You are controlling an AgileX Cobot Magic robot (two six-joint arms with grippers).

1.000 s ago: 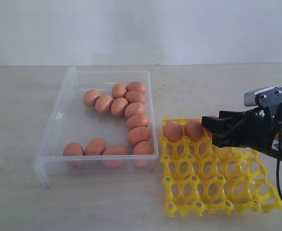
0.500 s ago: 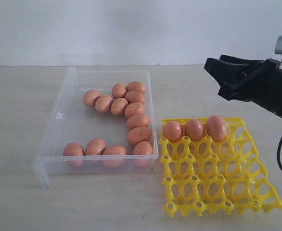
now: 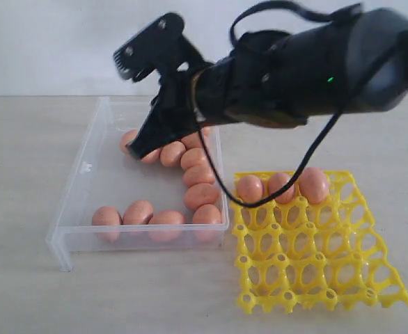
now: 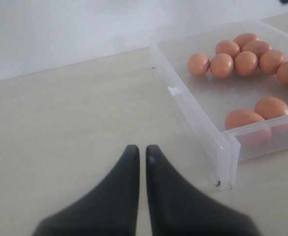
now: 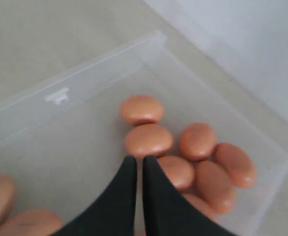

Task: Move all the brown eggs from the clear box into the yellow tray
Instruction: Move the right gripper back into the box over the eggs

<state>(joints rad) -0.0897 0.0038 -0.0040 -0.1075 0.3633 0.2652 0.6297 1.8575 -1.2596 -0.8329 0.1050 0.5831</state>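
Note:
Several brown eggs point(image 3: 200, 196) lie in the clear box point(image 3: 85, 167), in a curved row along its right and front walls. Three more eggs point(image 3: 313, 184) sit in the back row of the yellow tray point(image 3: 315, 278). My right gripper point(image 3: 136, 147) reaches across over the box's back cluster, shut and empty. In the right wrist view its tips point(image 5: 139, 160) hang well above the eggs point(image 5: 148, 139), and they do not touch them. My left gripper point(image 4: 139, 149) is shut, empty, over bare table beside the box's corner point(image 4: 226, 162).
The right arm's thick black body and its cable point(image 3: 294, 69) span the scene above the box's right wall and the tray's back edge. A white wall point(image 3: 51, 42) closes the table's far side. The tray's other cells hold nothing.
The right gripper left a third egg in the tray's back row, rose, swung left across to the box and shut its jaws. The left gripper's motion is not shown.

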